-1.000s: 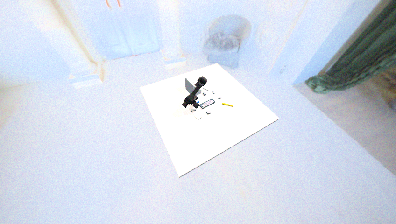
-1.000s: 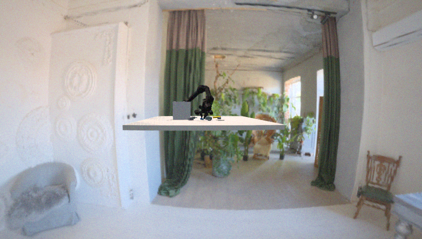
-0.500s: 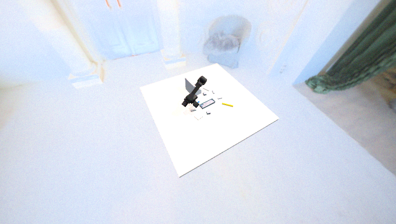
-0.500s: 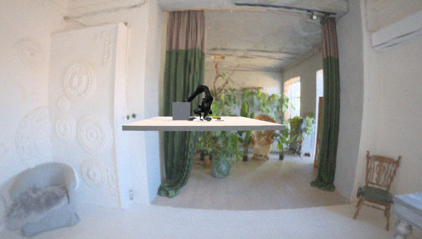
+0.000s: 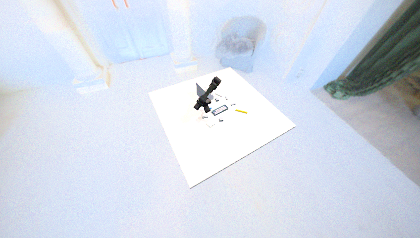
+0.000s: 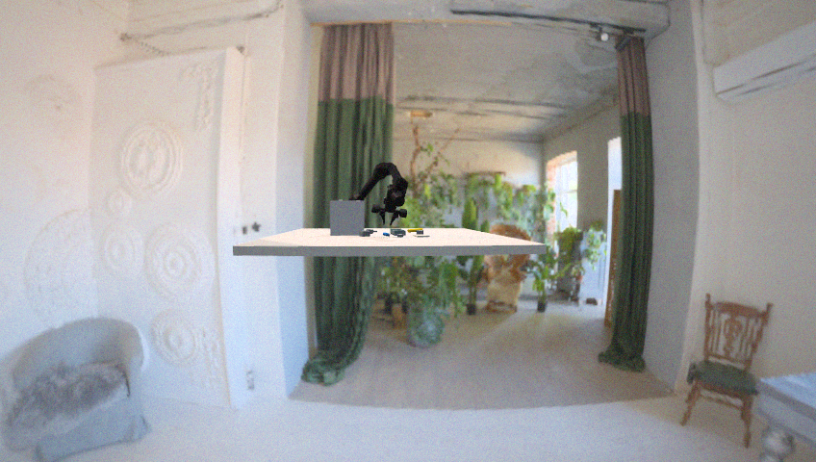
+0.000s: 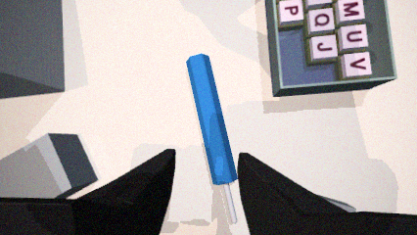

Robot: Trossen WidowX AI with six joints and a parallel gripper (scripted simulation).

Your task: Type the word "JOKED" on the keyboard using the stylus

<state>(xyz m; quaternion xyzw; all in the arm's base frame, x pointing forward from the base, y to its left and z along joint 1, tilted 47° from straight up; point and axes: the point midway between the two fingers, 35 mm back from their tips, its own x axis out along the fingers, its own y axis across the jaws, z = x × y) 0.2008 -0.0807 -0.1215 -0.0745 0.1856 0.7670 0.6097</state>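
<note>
My gripper (image 7: 207, 158) is partly open, gripping nothing: the stylus (image 7: 210, 117) lies tilted between my fingers, gaps either side. The keyboard (image 7: 330, 44), ahead to my right, is cut off by the frame edge, showing only a few keys.

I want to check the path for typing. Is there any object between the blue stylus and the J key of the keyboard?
Nothing visible does. In the wrist view, only bare desk lies between the blue stylus and the keyboard, whose J key is uncovered. The open hand flanks the stylus without gripping it.
</note>
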